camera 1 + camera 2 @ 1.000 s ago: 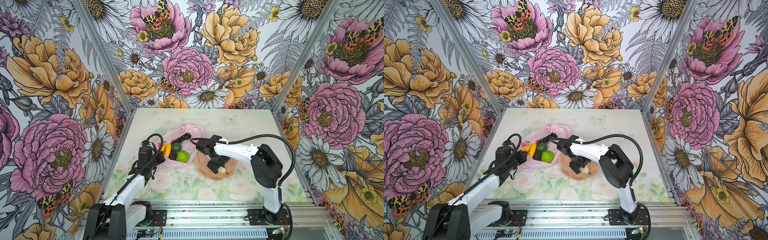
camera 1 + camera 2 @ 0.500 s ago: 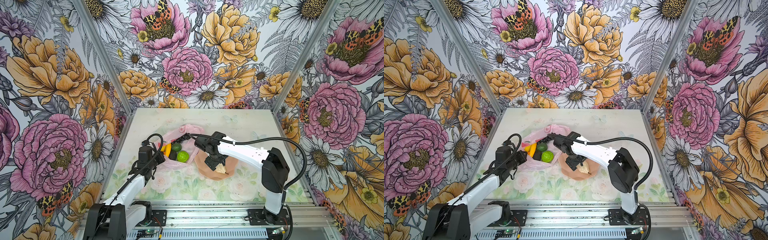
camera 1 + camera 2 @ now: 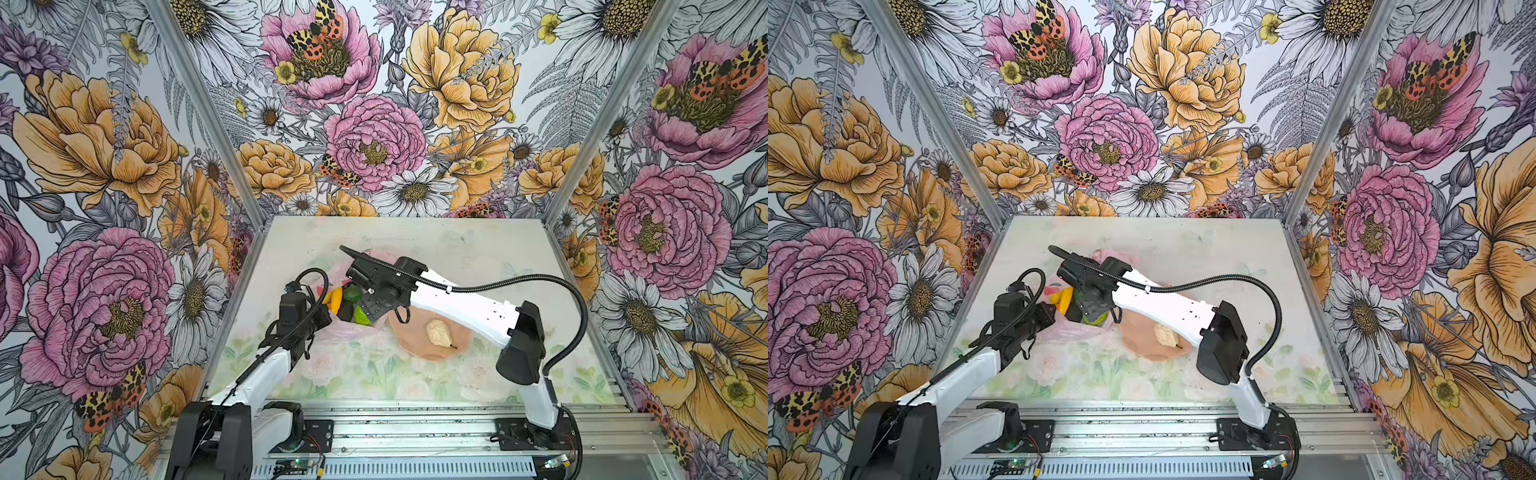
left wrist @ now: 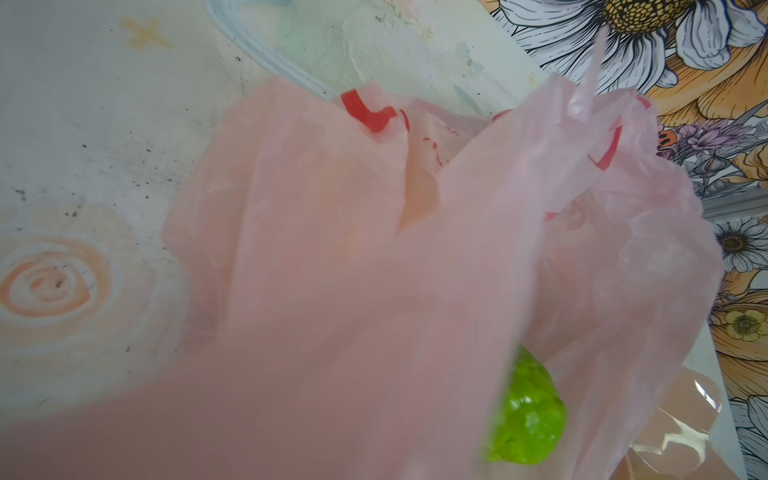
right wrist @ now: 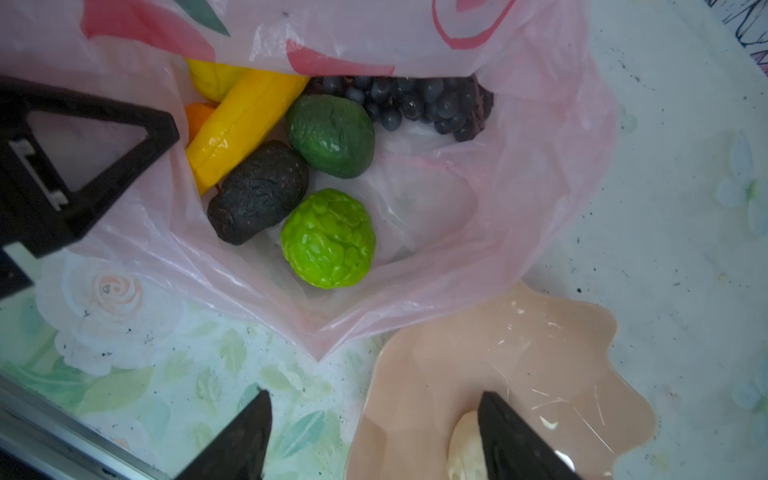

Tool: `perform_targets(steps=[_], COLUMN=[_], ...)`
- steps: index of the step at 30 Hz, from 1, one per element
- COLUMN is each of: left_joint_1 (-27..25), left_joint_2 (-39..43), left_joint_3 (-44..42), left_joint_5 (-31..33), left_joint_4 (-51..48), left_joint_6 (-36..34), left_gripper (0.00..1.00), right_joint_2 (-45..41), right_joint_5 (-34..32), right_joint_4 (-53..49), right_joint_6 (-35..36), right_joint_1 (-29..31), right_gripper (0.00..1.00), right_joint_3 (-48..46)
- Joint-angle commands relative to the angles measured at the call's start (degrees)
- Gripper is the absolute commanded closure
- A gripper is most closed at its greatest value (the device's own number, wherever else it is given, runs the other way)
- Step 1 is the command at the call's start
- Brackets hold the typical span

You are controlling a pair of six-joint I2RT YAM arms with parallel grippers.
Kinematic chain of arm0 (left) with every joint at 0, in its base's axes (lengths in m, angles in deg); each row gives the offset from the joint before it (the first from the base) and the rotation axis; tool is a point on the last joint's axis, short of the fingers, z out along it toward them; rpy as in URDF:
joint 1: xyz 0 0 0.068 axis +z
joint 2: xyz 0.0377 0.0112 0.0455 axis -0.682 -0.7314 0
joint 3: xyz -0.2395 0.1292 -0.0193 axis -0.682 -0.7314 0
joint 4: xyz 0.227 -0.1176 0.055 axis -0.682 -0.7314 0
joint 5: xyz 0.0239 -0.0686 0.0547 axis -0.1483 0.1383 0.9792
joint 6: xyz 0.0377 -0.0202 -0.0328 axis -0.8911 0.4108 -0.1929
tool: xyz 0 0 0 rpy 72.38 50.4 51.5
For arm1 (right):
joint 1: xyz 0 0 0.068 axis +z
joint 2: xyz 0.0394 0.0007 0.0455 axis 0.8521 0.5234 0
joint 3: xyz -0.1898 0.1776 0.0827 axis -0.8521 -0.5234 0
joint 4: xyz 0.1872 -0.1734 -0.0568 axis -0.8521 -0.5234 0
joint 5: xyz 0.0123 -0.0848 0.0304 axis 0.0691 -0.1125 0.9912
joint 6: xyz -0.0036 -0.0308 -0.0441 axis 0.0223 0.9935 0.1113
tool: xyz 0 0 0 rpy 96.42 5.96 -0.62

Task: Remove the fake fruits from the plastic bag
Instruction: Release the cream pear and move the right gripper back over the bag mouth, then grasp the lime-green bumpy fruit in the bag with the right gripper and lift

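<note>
The pink plastic bag (image 5: 540, 166) lies open on the table. Inside are fake fruits: a yellow banana (image 5: 245, 120), a lemon (image 5: 212, 77), an orange piece (image 5: 197, 116), a dark purple grape bunch (image 5: 419, 104), a dark green fruit (image 5: 330, 135), a black avocado-like one (image 5: 257, 193) and a bright green bumpy one (image 5: 328, 239). A cream piece (image 3: 437, 332) rests in the peach dish (image 3: 415, 345). My left gripper (image 3: 322, 318) is shut on the bag's near-left edge, and the film (image 4: 332, 249) hides its jaws. My right gripper (image 5: 374, 395) hangs open and empty over the bag's mouth, beside the dish.
The peach wavy-edged dish (image 5: 519, 353) touches the bag's right side. The right arm (image 3: 457, 303) reaches across over the dish. Flowered walls close in the table on three sides, and a metal rail (image 3: 415, 419) runs along the front edge.
The right gripper moved left from above the dish to above the bag's mouth, still open; the cream piece now lies uncovered in the dish. The left arm has stayed put.
</note>
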Motion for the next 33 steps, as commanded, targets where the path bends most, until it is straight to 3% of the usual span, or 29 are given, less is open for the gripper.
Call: perform_targets(steps=[1,13,19,33], left_joint_1=[-0.7,-1.1,-1.1,-1.2], left_joint_2=[-0.1,0.0,-0.1,0.0], left_joint_3=[0.4,0.4,0.4,0.4], left_joint_5=[1.2,1.4,1.6,1.7], left_joint_4=[0.8,1.0,1.0,1.1], left_joint_6=[-1.1,-1.2,-1.1,-1.3], left_gripper=[0.83,0.83,0.83,0.83], right_joint_2=[5.2,14.0,16.1,20.8], right_joint_5=[2.4,6.0,7.4,9.4], right_joint_4=[2.6,4.6,5.7,6.7], right_joint_6=[-1.1,-2.4,-2.9,-3.3], right_joint_1=[-0.6,-2.0,-2.8,-4.0], right_gripper=[0.21,0.21,0.15,0.21], right_joint_3=[4.5,9.0,9.1,9.2])
